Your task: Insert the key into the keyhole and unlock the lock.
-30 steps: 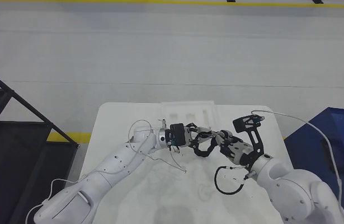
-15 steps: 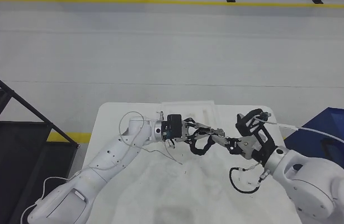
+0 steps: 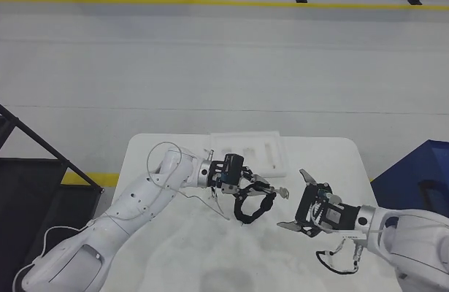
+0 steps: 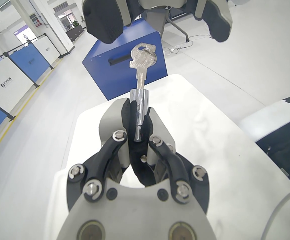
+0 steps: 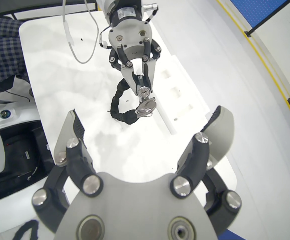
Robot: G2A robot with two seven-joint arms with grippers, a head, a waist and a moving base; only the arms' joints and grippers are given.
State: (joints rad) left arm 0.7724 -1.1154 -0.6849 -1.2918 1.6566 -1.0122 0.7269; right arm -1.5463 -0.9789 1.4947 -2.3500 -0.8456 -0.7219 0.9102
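Grip comes first: our left end effector (image 4: pixel 137 116) is clamped narrow on the short chrome cylinder of the lock (image 4: pixel 140 106), and the lock's black sheathed cable (image 5: pixel 117 108) hangs in a loop below it, over the white desk (image 3: pixel 173 248). Out of the cylinder's far end stands the flat silver key (image 4: pixel 142 58). Its blade is seated in the keyhole as far as we can tell, and its textured head, with a small ring on it, is free in the air. The key's long axis runs in line with the cylinder, straight away from the left end effector and toward our right end effector (image 5: pixel 147 118). That one faces the key head-on, its two pads (image 4: pixel 102 26) spread wide and well clear of the head. We judge that the coming move turns on this line. The right arm is the free one and the key head lies directly ahead of it, so it would need to advance along the axis, close on the flat faces and twist.
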